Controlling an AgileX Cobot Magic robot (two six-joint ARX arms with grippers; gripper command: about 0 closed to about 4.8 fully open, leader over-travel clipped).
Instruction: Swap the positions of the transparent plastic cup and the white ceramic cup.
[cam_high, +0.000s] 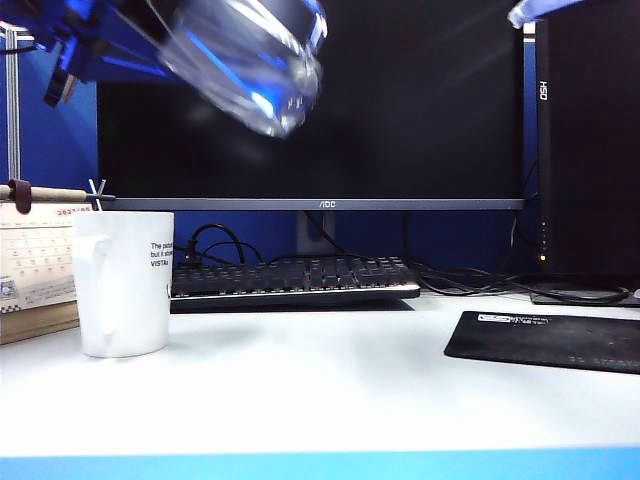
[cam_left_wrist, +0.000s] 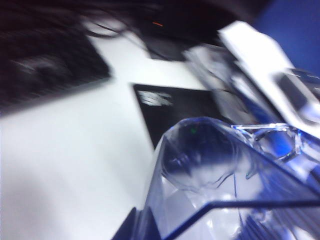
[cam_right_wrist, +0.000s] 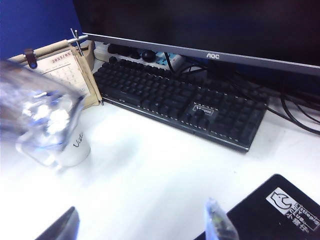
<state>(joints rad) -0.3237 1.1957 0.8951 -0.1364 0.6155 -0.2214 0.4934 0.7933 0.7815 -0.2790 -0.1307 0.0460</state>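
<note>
Exterior: left end effector (cam_high: 150, 45) clamped on blurred transparent plastic cup (cam_high: 250, 60), aloft; white ceramic cup (cam_high: 125, 283) on worktop (cam_high: 330, 390). Right end effector (cam_right_wrist: 142, 227) spread, empty, fingertips cropped.

Transparent plastic cup (cam_high: 250, 60) aloft; white ceramic cup (cam_high: 125, 283) at rest.
The clear faceted cup, motion-blurred and tilted, hangs high at upper left; the white handled mug with black print stands upright on the surface (cam_high: 330, 380) below it.

White bench (cam_high: 330, 380), blue wall (cam_high: 50, 130) behind, dark monitor (cam_high: 330, 100), black keyboard (cam_high: 295, 280), black mat (cam_high: 550, 340), desk calendar (cam_high: 35, 260) stood leftward.
</note>
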